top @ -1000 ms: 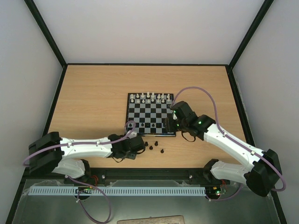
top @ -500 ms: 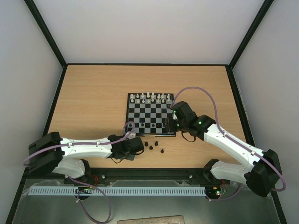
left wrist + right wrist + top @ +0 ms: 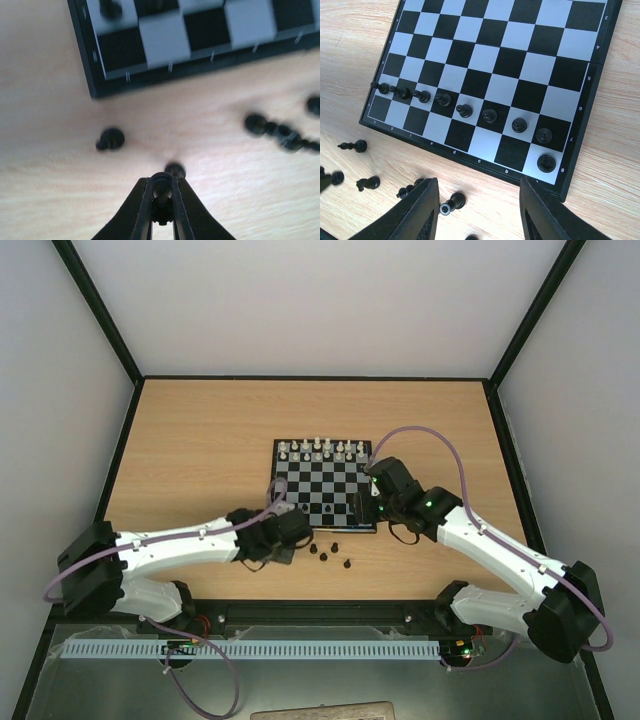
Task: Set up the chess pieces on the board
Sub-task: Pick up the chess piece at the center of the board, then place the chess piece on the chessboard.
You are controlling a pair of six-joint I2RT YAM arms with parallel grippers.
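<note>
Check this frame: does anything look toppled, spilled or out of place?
Several black pieces stand upright on the table just off the board, scattered but not toppled. The black pawn row on the board looks tidy.

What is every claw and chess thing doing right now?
left claw: shut on a black piece.
right claw: open, empty, over the board's edge.
board: flat on the table, partly set up.
black pawns: eight standing in one row.
corner piece: standing on its corner square.
loose black pieces: standing upright, off the board.
white pieces: standing along the far side.
</note>
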